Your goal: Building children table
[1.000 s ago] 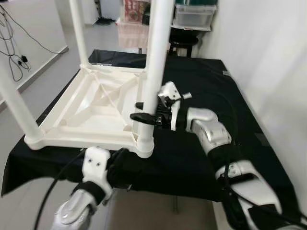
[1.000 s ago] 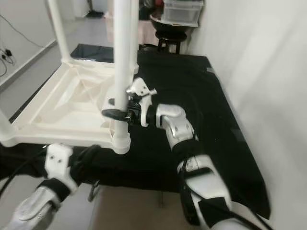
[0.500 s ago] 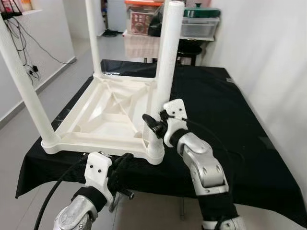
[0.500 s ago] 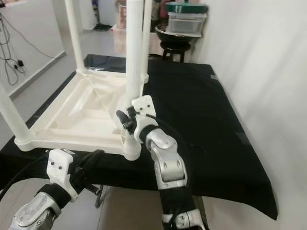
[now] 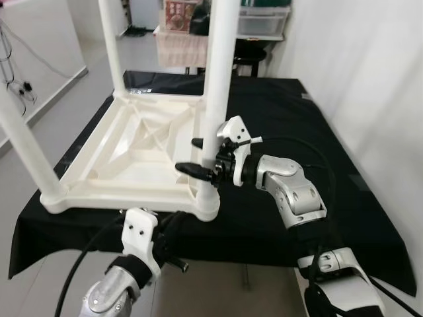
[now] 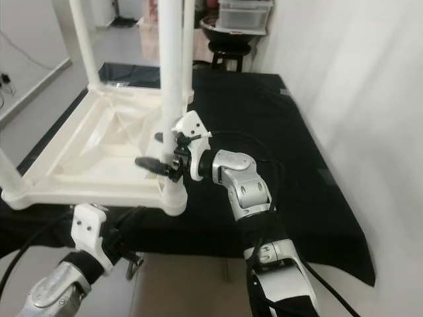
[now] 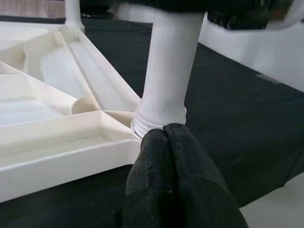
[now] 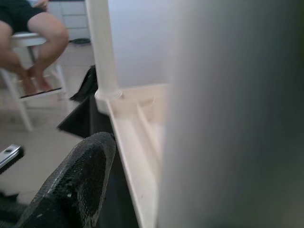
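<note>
We see the white children's table (image 5: 132, 155) upside down on a black-clothed surface (image 5: 284, 119). The right gripper (image 5: 198, 157) spans the near-right leg (image 5: 218, 79), one finger on either side. The left gripper (image 7: 166, 137), fingers pressed together and empty, sits just below that leg's socket.

Black finger (image 8: 71, 190) beside blurred white leg (image 8: 228, 118).
</note>
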`<state>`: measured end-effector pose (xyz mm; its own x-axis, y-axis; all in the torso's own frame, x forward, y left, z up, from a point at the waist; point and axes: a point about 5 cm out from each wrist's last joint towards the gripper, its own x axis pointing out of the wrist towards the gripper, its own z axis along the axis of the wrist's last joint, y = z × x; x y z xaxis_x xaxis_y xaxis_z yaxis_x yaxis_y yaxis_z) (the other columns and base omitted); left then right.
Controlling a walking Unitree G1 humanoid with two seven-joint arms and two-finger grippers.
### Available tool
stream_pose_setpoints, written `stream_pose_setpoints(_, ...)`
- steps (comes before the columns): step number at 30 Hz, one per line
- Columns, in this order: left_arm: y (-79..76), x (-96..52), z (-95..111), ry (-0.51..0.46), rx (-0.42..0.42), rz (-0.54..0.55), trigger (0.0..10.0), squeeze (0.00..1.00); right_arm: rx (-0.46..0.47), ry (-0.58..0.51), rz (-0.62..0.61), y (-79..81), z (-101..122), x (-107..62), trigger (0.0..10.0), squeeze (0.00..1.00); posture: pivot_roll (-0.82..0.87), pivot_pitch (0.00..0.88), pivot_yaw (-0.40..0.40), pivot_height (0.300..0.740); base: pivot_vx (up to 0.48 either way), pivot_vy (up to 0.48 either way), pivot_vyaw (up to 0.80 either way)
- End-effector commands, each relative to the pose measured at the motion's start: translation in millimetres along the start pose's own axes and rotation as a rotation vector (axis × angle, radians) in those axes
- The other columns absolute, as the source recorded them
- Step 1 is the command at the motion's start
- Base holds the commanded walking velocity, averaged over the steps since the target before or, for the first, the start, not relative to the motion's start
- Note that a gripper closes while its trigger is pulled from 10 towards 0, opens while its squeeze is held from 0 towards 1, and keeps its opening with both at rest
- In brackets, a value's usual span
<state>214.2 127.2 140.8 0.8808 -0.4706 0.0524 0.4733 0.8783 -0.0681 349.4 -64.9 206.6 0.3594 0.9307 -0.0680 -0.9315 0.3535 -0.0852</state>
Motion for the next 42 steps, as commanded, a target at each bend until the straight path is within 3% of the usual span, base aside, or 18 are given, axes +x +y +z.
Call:
stream_pose_setpoints(1, -1.9, 1.2, -2.1, 0.003, -0.006, -0.009, 10.0, 0.0, 0.005, 0.014, 0.025, -0.2, -1.5, 2.9, 10.0, 0.0, 0.09, 0.044, -0.092, 0.74, 0.0, 0.0, 0.0)
stream_pose_setpoints(4, -2.8, 1.9, -2.5, 0.003, -0.008, -0.01, 10.0, 0.0, 0.014, 0.022, 0.054, -4.4, 0.8, 6.5, 10.0, 0.0, 0.1, 0.041, -0.102, 0.74, 0.0, 0.0, 0.0)
stream_pose_setpoints(5, -3.6, 2.4, -2.7, 0.003, -0.01, -0.011, 10.0, 0.0, 0.027, 0.023, 0.081, -7.2, 3.6, 10.0, 8.0, 0.0, 0.1, 0.04, -0.103, 0.74, 0.0, 0.0, 0.0)
stream_pose_setpoints(6, -4.5, 2.9, -2.8, 0.003, -0.012, -0.013, 10.0, 0.0, 0.049, 0.018, 0.104, -9.4, 6.3, 12.8, 0.0, 0.0, 0.1, 0.04, -0.106, 0.74, 0.0, 0.0, 0.0)
stream_pose_setpoints(13, -6.5, 3.7, -3.5, 0.004, -0.022, -0.021, 10.0, 0.0, 0.073, 0.02, 0.285, -8.3, 4.2, 9.9, 0.0, 0.0, 0.1, 0.042, -0.109, 0.74, 0.0, 0.0, 0.0)
stream_pose_setpoints(18, -7.2, 4.0, -4.0, 0.002, -0.029, -0.024, 10.0, 0.0, 0.08, 0.021, 0.319, -8.8, 1.9, 5.8, 0.0, 0.0, 0.08, 0.039, -0.108, 0.74, 0.0, 0.0, 0.0)
stream_pose_setpoints(22, -8.0, 3.9, -4.3, 0.002, -0.034, -0.029, 10.0, 0.0, 0.076, 0.022, 0.251, -12.8, -0.7, 2.2, 0.0, 0.0, 0.07, 0.044, -0.109, 0.74, 0.0, 0.0, 0.0)
stream_pose_setpoints(24, -8.5, 3.8, -4.2, 0.001, -0.035, -0.03, 10.0, 0.0, 0.075, 0.026, 0.188, -16.0, -2.8, 1.4, 0.0, 0.0, 0.07, 0.046, -0.11, 0.74, 0.0, 0.0, 0.0)
stream_pose_setpoints(25, -9.0, 3.2, -4.0, 0.001, -0.035, -0.031, 10.0, 0.0, 0.083, 0.034, 0.075, -17.9, -8.8, 1.7, 0.0, 0.0, 0.07, 0.052, -0.117, 0.74, 0.0, 0.0, 0.0)
stream_pose_setpoints(26, -8.5, 2.2, -3.2, 0.001, -0.034, -0.027, 10.0, 0.0, 0.134, 0.041, -0.126, -16.5, -22.4, 7.0, 0.0, 0.0, 0.06, 0.063, -0.115, 0.74, 0.0, 0.0, 0.0)
stream_pose_setpoints(27, -8.5, 2.2, -3.2, 0.001, -0.034, -0.027, 10.0, 0.0, 0.134, 0.041, -0.126, -16.5, -22.4, 7.0, 0.0, 0.0, 0.06, 0.063, -0.115, 0.74, 0.0, 0.0, 0.0)
stream_pose_setpoints(28, -7.2, 1.1, -1.9, -0.001, -0.033, -0.023, 10.0, 0.0, 0.221, 0.066, -0.405, -6.4, -43.7, 11.5, 0.0, 0.0, 0.04, 0.078, -0.1, 0.74, 0.0, 0.0, 0.0)
stream_pose_setpoints(29, -7.2, 1.1, -1.9, -0.001, -0.033, -0.023, 10.0, 0.0, 0.221, 0.066, -0.405, -6.4, -43.7, 11.5, 0.0, 0.0, 0.04, 0.078, -0.1, 0.74, 0.0, 0.0, 0.0)
stream_pose_setpoints(31, -4.7, 1.4, -0.4, -0.003, -0.032, -0.024, 10.0, 0.0, 0.242, 0.135, -0.6, 30.5, -67.4, 14.3, 0.0, 0.0, 0.04, 0.08, -0.088, 0.74, 0.0, 0.0, 0.0)
stream_pose_setpoints(34, -3.3, 2.1, -0.4, -0.001, -0.03, -0.027, 10.0, 0.0, 0.192, 0.136, -0.574, 39.8, -65.5, 19.2, 0.0, 0.0, 0.03, 0.073, -0.078, 0.74, 0.0, 0.0, 0.0)
stream_pose_setpoints(40, -1.6, 4.5, -1.3, 0.005, -0.021, -0.032, 10.0, 0.0, 0.194, 0.142, -0.562, 30.7, -65.7, 24.7, 0.0, 0.0, 0.05, 0.064, -0.09, 0.74, 0.0, 0.0, 0.0)
stream_pose_setpoints(41, -1.0, 4.7, -1.3, 0.004, -0.017, -0.024, 10.0, 0.0, 0.202, 0.144, -0.553, 32.3, -63.8, 27.0, 10.0, 0.0, 0.05, 0.062, -0.091, 0.74, 0.0, 0.0, 0.0)
stream_pose_setpoints(42, -0.2, 4.7, -1.3, 0.001, -0.016, -0.012, 10.0, 0.0, 0.212, 0.119, -0.486, 35.3, -58.0, 30.0, 10.0, 0.62, 0.05, 0.06, -0.093, 0.74, 0.0, 0.0, 0.0)
